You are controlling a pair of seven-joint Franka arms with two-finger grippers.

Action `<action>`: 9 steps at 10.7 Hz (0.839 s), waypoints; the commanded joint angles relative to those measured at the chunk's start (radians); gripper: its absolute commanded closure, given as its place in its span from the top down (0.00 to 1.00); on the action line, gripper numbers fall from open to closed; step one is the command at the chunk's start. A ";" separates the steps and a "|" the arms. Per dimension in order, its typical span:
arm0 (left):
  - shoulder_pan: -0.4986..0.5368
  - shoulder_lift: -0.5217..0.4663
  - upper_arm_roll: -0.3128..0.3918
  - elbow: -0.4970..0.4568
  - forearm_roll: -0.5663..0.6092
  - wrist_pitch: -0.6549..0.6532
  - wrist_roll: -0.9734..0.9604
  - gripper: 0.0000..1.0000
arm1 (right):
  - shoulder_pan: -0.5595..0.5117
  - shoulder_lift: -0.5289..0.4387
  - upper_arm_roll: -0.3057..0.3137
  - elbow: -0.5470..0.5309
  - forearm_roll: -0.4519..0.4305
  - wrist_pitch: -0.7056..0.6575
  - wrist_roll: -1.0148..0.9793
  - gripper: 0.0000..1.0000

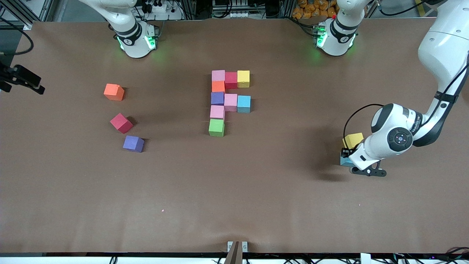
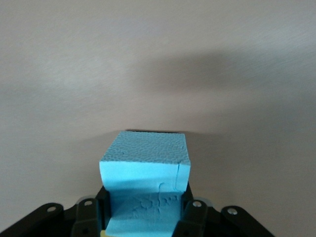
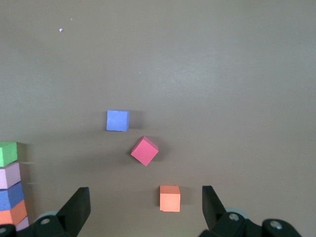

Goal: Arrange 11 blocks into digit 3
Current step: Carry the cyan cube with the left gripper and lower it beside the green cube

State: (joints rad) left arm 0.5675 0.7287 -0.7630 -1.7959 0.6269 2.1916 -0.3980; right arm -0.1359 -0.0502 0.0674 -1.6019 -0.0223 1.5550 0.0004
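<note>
The unfinished digit 3 (image 1: 223, 102) lies mid-table, built of nine blocks from a pink one (image 1: 218, 75) down to a green one (image 1: 216, 127). My left gripper (image 1: 351, 160) is low at the left arm's end of the table. It is shut on a light blue block (image 1: 343, 161), which fills the space between the fingers (image 2: 190, 217). A yellow block (image 1: 353, 140) sits right beside it. My right gripper (image 3: 145, 203) hangs open high over the loose orange block (image 3: 170, 198) and holds nothing.
Toward the right arm's end of the table lie three loose blocks: orange (image 1: 114, 92), red (image 1: 121, 123) and purple (image 1: 133, 143). My black right gripper (image 1: 22, 79) juts in at that table edge. The right wrist view catches the figure's green block (image 3: 8, 153).
</note>
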 commanded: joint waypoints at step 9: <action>-0.567 0.026 -0.035 0.211 -0.104 -0.023 -0.823 0.00 | 0.025 0.027 0.003 0.007 -0.010 -0.009 0.012 1.00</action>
State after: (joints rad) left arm 0.1121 0.7259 -0.8604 -1.6643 0.5533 2.1887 -0.9959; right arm -0.1294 -0.0276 0.0722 -1.6021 -0.0238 1.5509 0.0002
